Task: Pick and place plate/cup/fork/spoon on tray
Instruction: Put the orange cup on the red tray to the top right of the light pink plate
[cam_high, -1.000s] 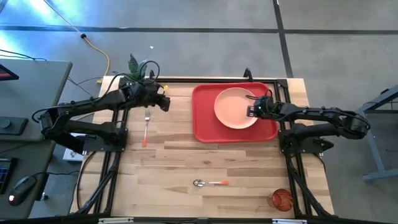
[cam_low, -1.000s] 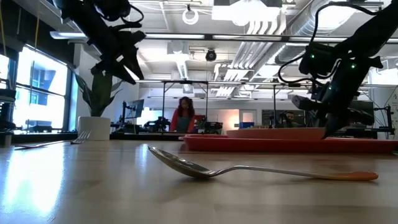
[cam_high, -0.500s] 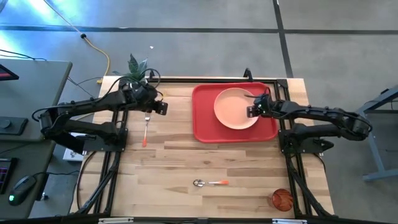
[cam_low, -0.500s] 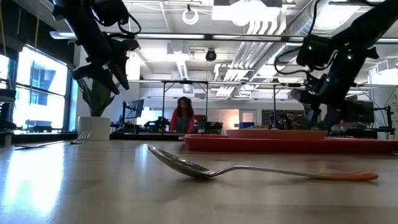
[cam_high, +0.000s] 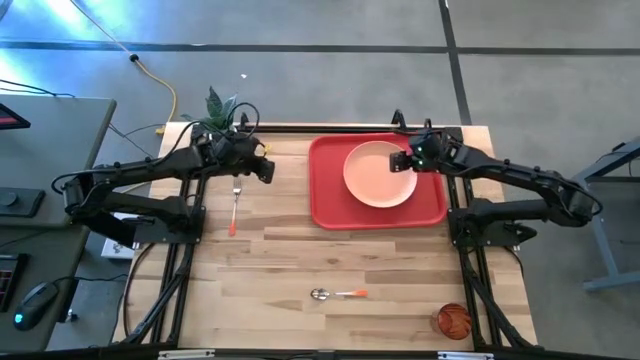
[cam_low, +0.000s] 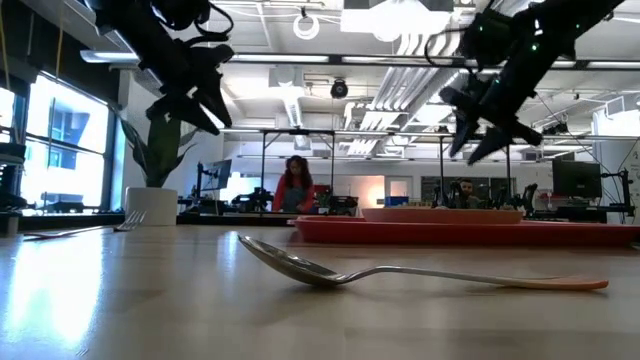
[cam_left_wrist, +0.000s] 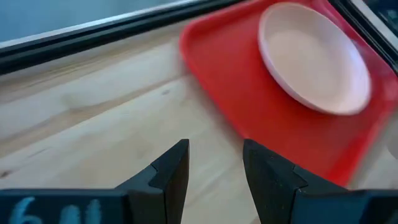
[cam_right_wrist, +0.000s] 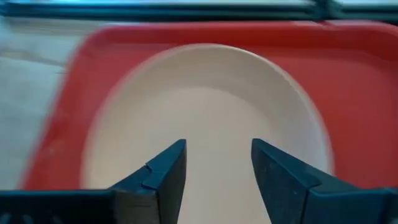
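The peach-pink plate (cam_high: 378, 174) lies flat in the red tray (cam_high: 330, 205) at the far right of the table. My right gripper (cam_high: 408, 161) hangs open and empty above the plate's right rim; its wrist view looks down on the plate (cam_right_wrist: 205, 106). My left gripper (cam_high: 264, 169) hovers open and empty high above the wood, right of the far end of the fork (cam_high: 235, 208), which lies flat on the wood left of the tray. The spoon (cam_high: 338, 294) lies near the front edge. The red-orange cup (cam_high: 452, 320) stands at the front right corner.
A white pot with a green plant (cam_high: 216, 106) stands at the far left corner, behind my left gripper. Bare wood stretches between the fork, the tray and the spoon. People sit in the room beyond the table (cam_low: 297, 186).
My right gripper has risen from the plate's right rim and gone a little toward the table's far edge; the plate stays flat in the tray. My left gripper has dipped slightly above the wood and come back up.
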